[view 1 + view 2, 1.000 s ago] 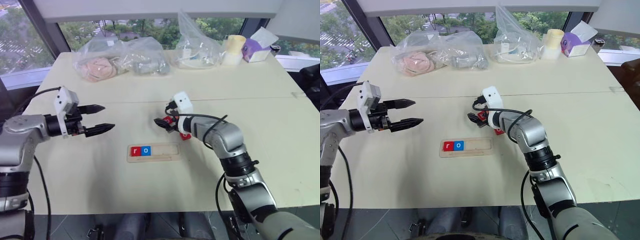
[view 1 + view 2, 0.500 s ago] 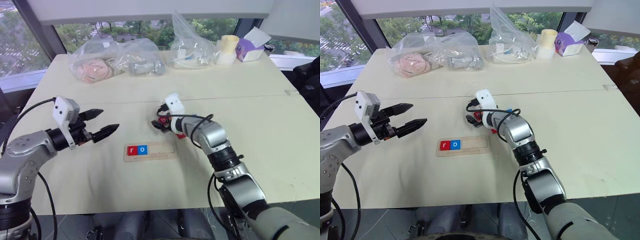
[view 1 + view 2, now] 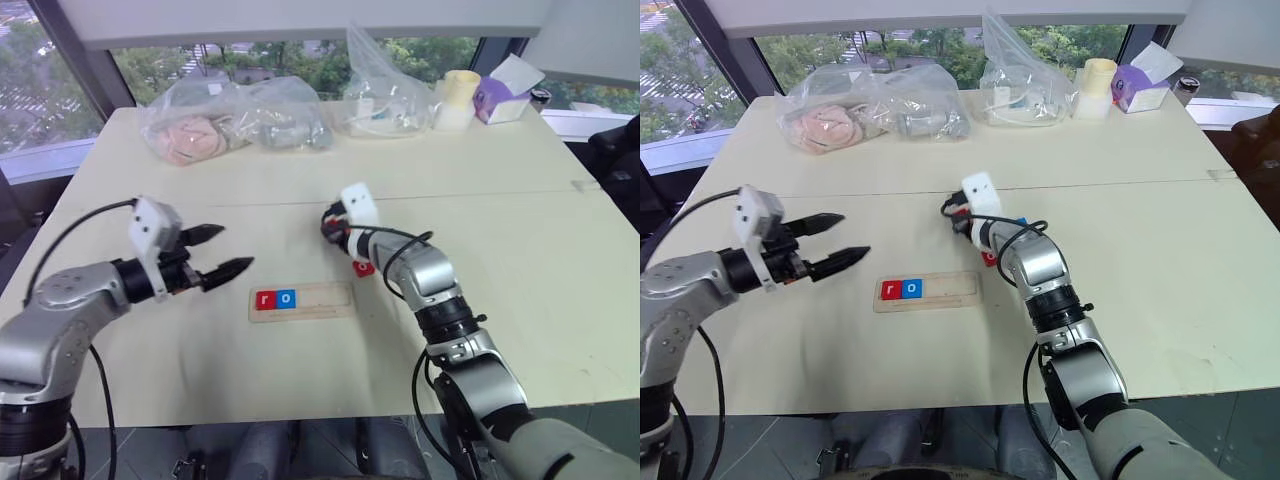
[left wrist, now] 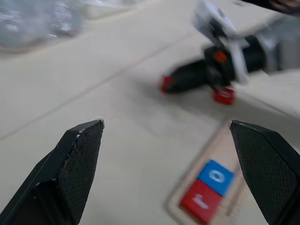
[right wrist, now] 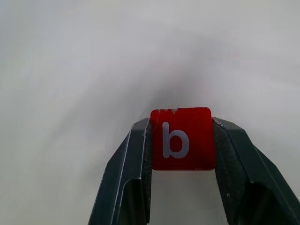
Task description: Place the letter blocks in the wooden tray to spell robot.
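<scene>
a: where does it stand?

b: the wooden tray (image 3: 302,300) lies near the middle of the counter (image 3: 520,210), a bit toward the near edge. the red r block (image 3: 265,300) and the blue o block (image 3: 287,298) sit touching at its left end, so 3 slots are bare.

a: and the b?

b: the right gripper (image 5: 180,140) has its fingers (image 5: 129,159) closed on both sides of the red b block (image 5: 182,138), which looks clear of the counter, just beyond the tray's right end. another red block (image 3: 364,267) lies on the counter just beside that arm; i cannot read its letter.

a: the left one?

b: the left gripper (image 3: 226,250) hangs over the counter off the tray's left end, fingers spread wide, holding nothing.

a: so how to set the b well?

b: my judgement: bring it over the 3rd slot, right next to the blue o, with the letter facing up and the same way round as r and o. line its edges up with the tray's walls, lower it flat, and release only once it sits in the recess. coming in tilted could catch the rim or nudge the o. the left arm should stay clear.
</scene>
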`<state>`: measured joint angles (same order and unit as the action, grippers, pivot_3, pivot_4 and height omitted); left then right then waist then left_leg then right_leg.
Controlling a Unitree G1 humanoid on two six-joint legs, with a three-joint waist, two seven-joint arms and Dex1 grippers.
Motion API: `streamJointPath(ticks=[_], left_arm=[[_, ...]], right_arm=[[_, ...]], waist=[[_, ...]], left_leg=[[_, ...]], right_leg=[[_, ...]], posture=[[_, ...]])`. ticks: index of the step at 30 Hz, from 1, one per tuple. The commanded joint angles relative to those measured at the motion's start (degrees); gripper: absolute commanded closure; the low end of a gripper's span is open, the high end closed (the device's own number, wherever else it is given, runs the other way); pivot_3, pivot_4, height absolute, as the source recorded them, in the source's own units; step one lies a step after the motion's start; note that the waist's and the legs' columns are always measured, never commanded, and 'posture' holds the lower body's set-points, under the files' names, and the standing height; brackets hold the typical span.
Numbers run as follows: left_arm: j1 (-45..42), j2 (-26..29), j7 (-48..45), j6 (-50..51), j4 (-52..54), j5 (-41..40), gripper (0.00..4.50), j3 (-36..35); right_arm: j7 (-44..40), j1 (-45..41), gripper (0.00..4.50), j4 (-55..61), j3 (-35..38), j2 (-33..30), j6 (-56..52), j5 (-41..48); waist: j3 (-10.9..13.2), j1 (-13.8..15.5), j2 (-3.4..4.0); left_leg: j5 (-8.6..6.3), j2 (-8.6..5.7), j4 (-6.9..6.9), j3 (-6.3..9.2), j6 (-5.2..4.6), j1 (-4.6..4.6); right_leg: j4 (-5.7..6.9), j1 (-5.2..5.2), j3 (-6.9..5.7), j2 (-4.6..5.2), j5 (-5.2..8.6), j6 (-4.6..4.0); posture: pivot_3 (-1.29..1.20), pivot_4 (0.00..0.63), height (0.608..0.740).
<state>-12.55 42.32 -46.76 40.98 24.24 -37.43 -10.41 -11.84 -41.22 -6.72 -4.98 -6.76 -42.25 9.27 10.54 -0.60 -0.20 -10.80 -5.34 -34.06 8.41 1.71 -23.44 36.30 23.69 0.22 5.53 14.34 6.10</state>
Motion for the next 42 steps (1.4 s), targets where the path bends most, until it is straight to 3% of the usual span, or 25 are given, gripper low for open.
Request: streamJointPath(ticks=[1, 5, 9, 14, 24, 31, 34, 37, 42], left_arm=[[-2.96, -0.43, -2.21, -1.37, 2.09, 0.46, 0.0, 4.85], [-5.68, -1.36, -4.53, -1.57, 1.56, 0.54, 0.0, 9.11], [-7.12, -1.69, -7.17, -2.83, -0.35, 2.04, 0.0, 12.79], [-9.97, -4.57, -7.8, -5.25, -5.67, 3.83, 0.0, 14.58], [-12.62, -5.98, -10.34, -6.45, -10.14, 6.04, 0.0, 16.77], [-14.99, -6.14, -12.45, -7.04, -12.77, 7.43, 0.0, 17.53], [-15.29, -5.4, -13.3, -7.22, -13.26, 7.74, 0.0, 17.03], [-14.83, -3.92, -14.74, -7.69, -13.14, 8.09, 0.0, 16.7], [-13.35, -0.2, -18.05, -7.19, -10.33, 7.24, 0.0, 16.02]], right_arm=[[1.77, 5.55, 3.32, 14.49, 3.95, -1.73, -5.6, 1.35], [5.06, 14.29, 3.32, 31.63, 8.23, -3.17, -21.09, 2.23], [8.13, 22.4, 3.32, 45.09, 15.5, 2.22, -36.7, 3.1], [10.73, 29.52, 3.32, 51.24, 12.51, 5.29, -40.75, 1.43], [14.18, 31.65, 3.32, 54.44, 10.18, 11.0, -45.64, -0.32], [14.32, 31.67, 0.06, 55.39, 11.72, 13.36, -42.87, 0.09], [12.57, 30.27, 0.06, 56.33, 15.65, 13.14, -40.81, 1.47], [4.77, 29.34, 0.06, 56.11, 17.6, 6.76, -37.22, 6.3], [-19.44, 32.76, 0.06, 50.17, 18.31, -18.06, -20.26, 12.47]], waist=[[-0.01, -0.03, -0.02], [-0.01, -0.14, -0.01], [-0.02, -0.55, 0.02], [-0.03, -0.25, 0.02], [-0.03, -0.22, 0.02], [-0.03, -0.24, 0.02], [-0.03, -0.22, 0.02], [-0.02, -0.46, 0.03], [0.05, -0.32, -0.02]], left_leg=[[0.0, 0.0, 0.0, -0.02, 0.0, 0.0], [-0.01, 0.02, 0.04, -0.13, -0.02, -0.01], [-0.01, 0.11, 0.13, -0.4, -0.03, -0.03], [0.0, 0.2, 0.09, -0.48, -0.03, -0.01], [-0.01, 0.2, 0.07, -0.5, -0.03, -0.04], [-0.01, 0.2, 0.07, -0.5, -0.03, -0.03], [-0.01, 0.2, 0.07, -0.5, -0.03, -0.04], [-0.01, 0.2, 0.08, -0.5, -0.03, -0.05], [-0.02, 0.19, 0.05, -0.58, -0.06, -0.04]], right_leg=[[-0.01, -0.01, 0.0, 0.0, 0.0, 0.0], [0.0, 0.08, 0.19, 0.01, 0.02, -0.02], [0.1, 0.34, 0.54, -0.08, 0.09, -0.18], [0.18, 0.38, 0.62, -0.17, 0.09, -0.25], [0.11, 0.39, 0.63, -0.16, 0.06, -0.27], [0.11, 0.38, 0.62, -0.17, 0.05, -0.27], [0.1, 0.39, 0.62, -0.17, 0.05, -0.26], [0.1, 0.39, 0.62, -0.18, 0.05, -0.26], [-0.04, 0.26, 0.56, -0.16, 0.05, -0.19]], posture=[[0.0, 0.15, 0.74], [0.0, 0.15, 0.74], [0.0, 0.15, 0.74], [0.0, 0.15, 0.74], [0.0, 0.15, 0.74], [0.0, 0.15, 0.74], [0.0, 0.15, 0.74], [0.0, 0.15, 0.74], [0.0, 0.15, 0.74]])
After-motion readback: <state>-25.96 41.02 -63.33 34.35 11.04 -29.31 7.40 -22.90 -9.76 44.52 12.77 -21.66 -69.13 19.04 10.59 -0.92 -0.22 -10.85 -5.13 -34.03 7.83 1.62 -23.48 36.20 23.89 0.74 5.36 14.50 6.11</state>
